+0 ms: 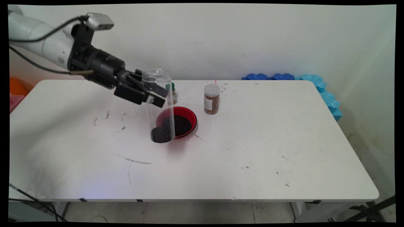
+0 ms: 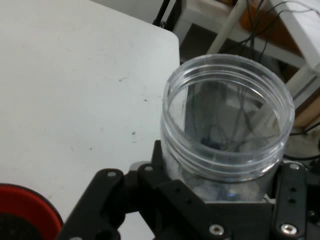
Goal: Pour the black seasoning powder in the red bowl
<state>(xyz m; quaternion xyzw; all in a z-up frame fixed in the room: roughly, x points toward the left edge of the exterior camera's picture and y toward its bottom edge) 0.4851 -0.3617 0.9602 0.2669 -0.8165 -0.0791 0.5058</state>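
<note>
The gripper point(image 1: 157, 94) is holding a clear plastic jar point(image 1: 160, 104), jaws clamped on its upper part. The jar is standing upright, long axis vertical, mouth up, its base hanging over the 9 o'clock rim of a red bowl point(image 1: 184, 113) that is holding dark grounds. A spice jar point(image 1: 211, 99) of brown grains is standing at the bowl's 2 o'clock. The hand view is looking into the clear jar's open mouth point(image 2: 227, 120), dark grounds lying in the jar's base; the main view alone is showing a small green-capped bottle point(image 1: 174, 93) behind it on the table point(image 1: 252, 151).
</note>
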